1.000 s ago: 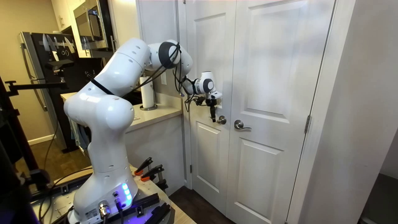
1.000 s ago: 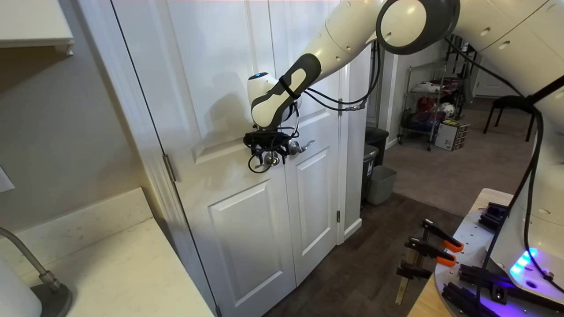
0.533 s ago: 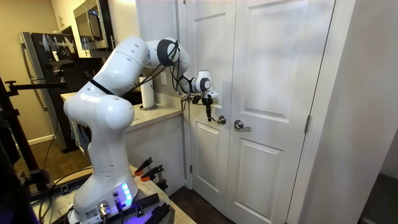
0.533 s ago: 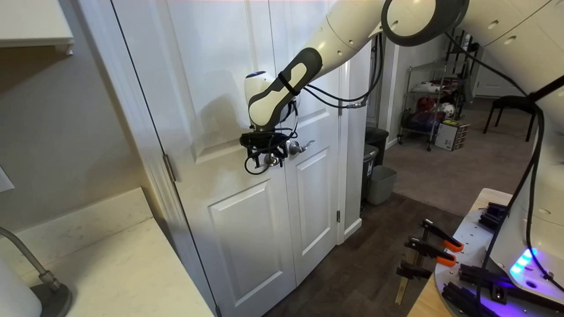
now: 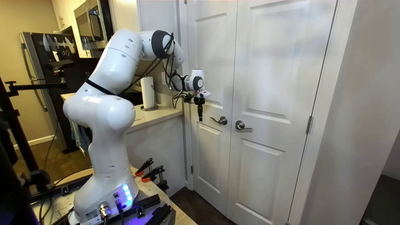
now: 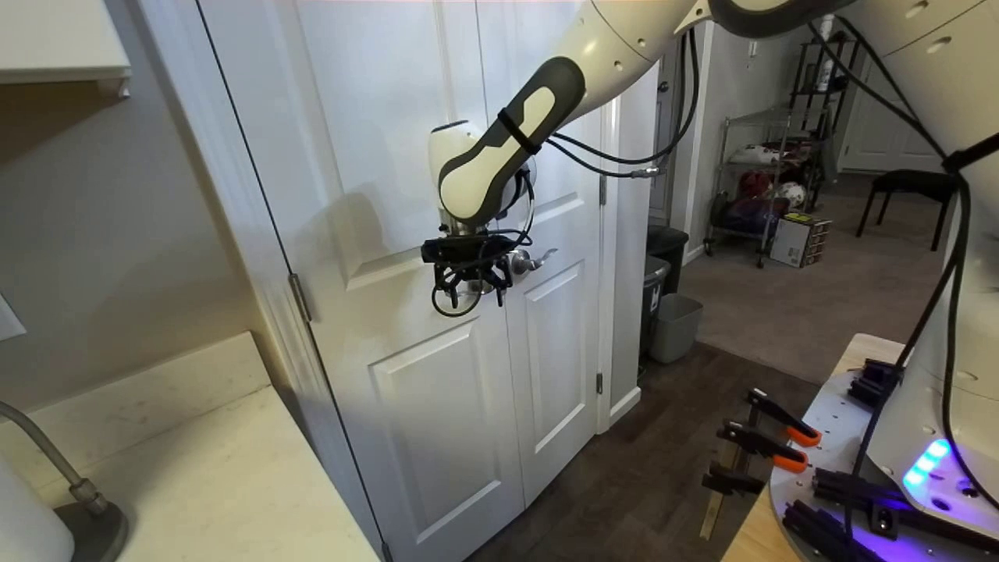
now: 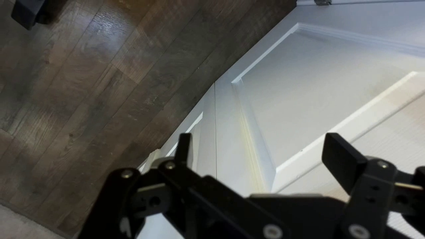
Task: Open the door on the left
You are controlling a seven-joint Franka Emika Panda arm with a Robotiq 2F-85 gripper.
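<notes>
**Pale wooden tabletop (image 6: 761, 538) bears a grey round-edged metal plate (image 6: 839, 425)**

Two orange-tipped black clamps (image 6: 753, 439) sit at the plate's edge; black bars (image 5: 149, 201) and the robot's white base (image 5: 100, 190) rest on it. A grey plastic bin (image 6: 677, 328) stands on dark brown plank flooring (image 6: 663, 453).

in both exterior views, the left door (image 5: 213, 137) adjoins the right door (image 5: 272, 106). my tool (image 6: 478, 300) hangs before the left door.
</notes>
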